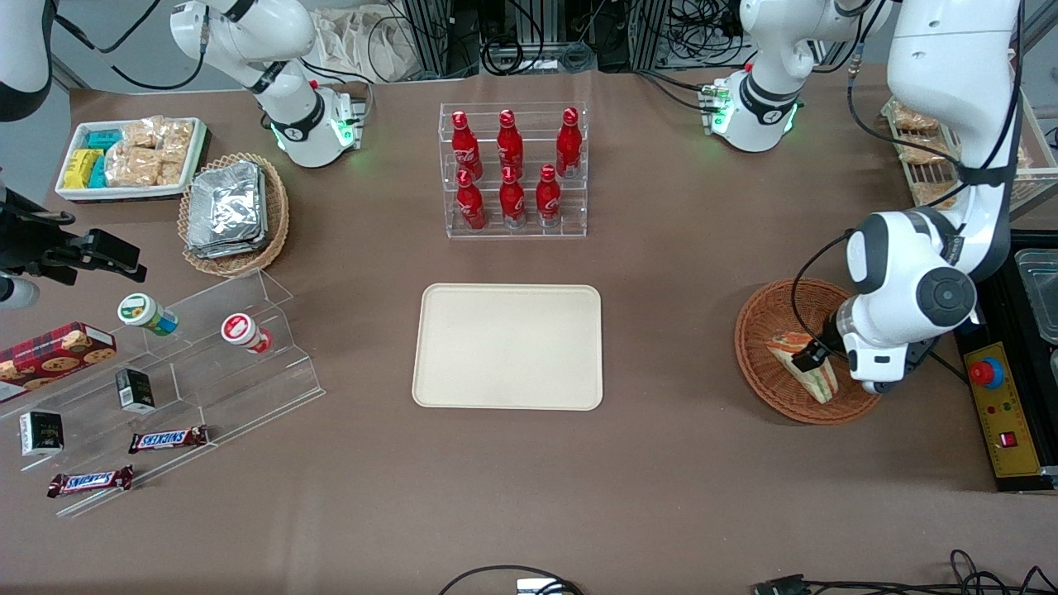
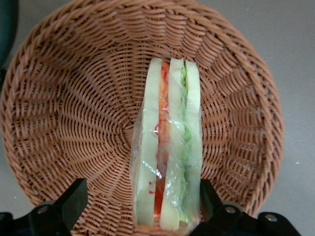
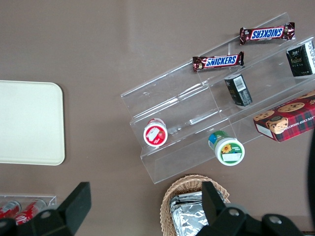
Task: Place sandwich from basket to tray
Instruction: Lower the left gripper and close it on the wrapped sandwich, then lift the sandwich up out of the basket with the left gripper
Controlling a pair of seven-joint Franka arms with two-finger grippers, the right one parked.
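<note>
A clear-wrapped sandwich [image 1: 800,361] [image 2: 167,147] of pale bread with orange-red and green stripes lies in the reddish-brown wicker basket [image 1: 754,330] [image 2: 74,98], toward the working arm's end of the table. My gripper [image 1: 816,354] [image 2: 142,192] is down in the basket, open, with its black fingers [image 2: 75,197] on either side of the sandwich's wide end. One finger touches the wrapper at the green side; the other stands apart from it. The cream-beige tray [image 1: 507,345] [image 3: 29,123] lies bare at the table's middle.
A clear rack of red bottles [image 1: 512,172] stands farther from the camera than the tray. A yellow control box with a red button [image 1: 996,405] lies beside the basket. A tan basket of foil packets [image 1: 231,211], a white snack bin [image 1: 132,157] and an acrylic stand [image 1: 207,372] sit toward the parked arm's end.
</note>
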